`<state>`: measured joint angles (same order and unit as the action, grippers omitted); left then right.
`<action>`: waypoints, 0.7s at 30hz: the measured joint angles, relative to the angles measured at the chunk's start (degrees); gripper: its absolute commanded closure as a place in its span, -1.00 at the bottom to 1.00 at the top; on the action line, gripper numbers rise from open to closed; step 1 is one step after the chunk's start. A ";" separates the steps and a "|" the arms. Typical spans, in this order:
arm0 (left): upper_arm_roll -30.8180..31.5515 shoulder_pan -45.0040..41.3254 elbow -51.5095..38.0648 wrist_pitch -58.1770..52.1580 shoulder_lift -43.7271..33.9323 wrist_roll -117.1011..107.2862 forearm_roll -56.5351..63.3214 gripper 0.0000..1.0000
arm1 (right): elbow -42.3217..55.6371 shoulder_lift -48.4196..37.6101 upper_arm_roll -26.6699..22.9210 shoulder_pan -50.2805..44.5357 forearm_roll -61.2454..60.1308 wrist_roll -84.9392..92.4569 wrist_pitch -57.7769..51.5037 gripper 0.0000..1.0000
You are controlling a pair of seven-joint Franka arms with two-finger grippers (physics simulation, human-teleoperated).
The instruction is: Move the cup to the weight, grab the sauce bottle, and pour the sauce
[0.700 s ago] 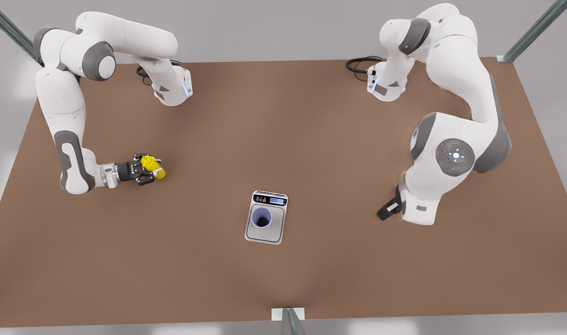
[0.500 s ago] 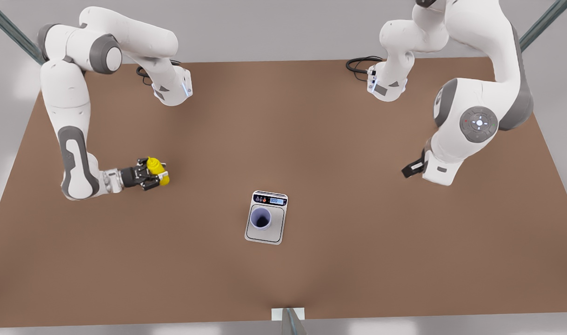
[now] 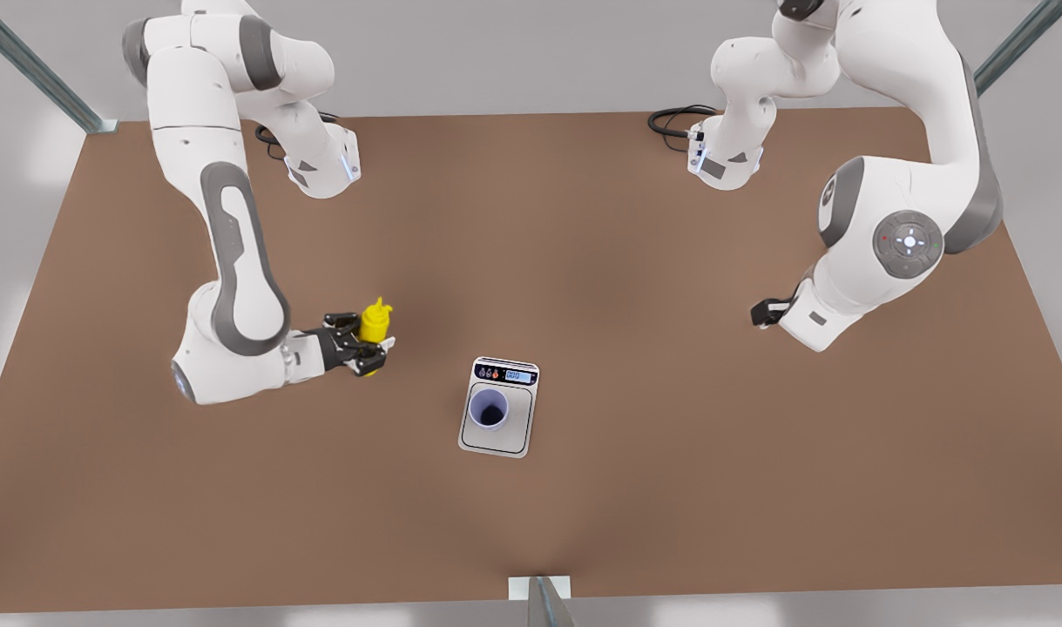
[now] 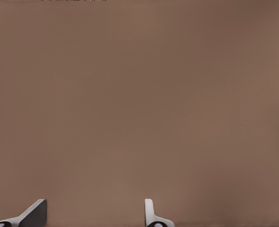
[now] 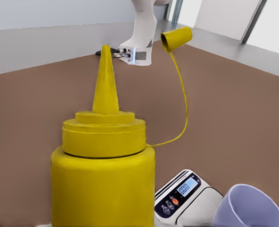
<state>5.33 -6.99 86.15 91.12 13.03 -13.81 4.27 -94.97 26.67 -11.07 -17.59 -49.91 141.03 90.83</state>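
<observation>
The yellow sauce bottle (image 3: 374,324) stands upright in my right gripper (image 3: 365,350), which is shut on it at the front view's left, a short way from the weight. In the right wrist view the sauce bottle (image 5: 103,175) is close up, its nozzle bare and its small cap (image 5: 176,39) hanging off on a thin tether. The lavender cup (image 3: 489,408) stands on the weight (image 3: 517,437) at the table's middle front; both the cup (image 5: 248,205) and the weight (image 5: 184,194) also lie beyond the bottle. My left gripper (image 3: 762,313) waits open at the front view's right, its fingers (image 4: 35,213) over bare table.
The two arm bases (image 3: 321,170) (image 3: 727,161) sit at the table's back edge with black cables (image 3: 670,120) beside them. A metal post (image 3: 544,601) stands at the middle of the front edge. Brown table (image 3: 626,488) spreads around the weight.
My right arm has carried the sauce bottle toward the weight and turned it upright. The left arm drew back from the weight and has nearly stopped.
</observation>
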 measured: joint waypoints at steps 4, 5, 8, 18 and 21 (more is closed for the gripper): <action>-0.02 0.30 -0.23 0.05 -0.05 3.12 -0.24 -1.00 | 3.83 1.13 0.03 -5.48 6.29 -9.29 5.89 0.07; -0.01 0.30 -0.24 0.02 -0.14 3.80 -0.32 -1.00 | 5.50 1.64 0.09 -6.31 8.35 -11.71 7.13 0.07; 0.15 0.04 -0.25 -0.05 -0.25 5.62 -0.50 -1.00 | 11.68 4.02 0.06 -7.39 15.44 -18.98 9.82 0.07; 0.28 0.03 -0.13 -0.31 -0.18 9.98 -0.68 -1.00 | 32.72 17.74 -0.20 -13.21 34.09 -45.06 13.34 0.07; 0.28 -0.03 -0.08 -0.50 -0.22 10.88 -0.69 -1.00 | 34.69 19.94 -0.25 -14.02 38.50 -51.72 14.19 0.07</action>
<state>5.61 -7.02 86.06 90.62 12.81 -2.93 3.58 -60.27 46.61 -11.32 -31.61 -11.41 89.30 105.02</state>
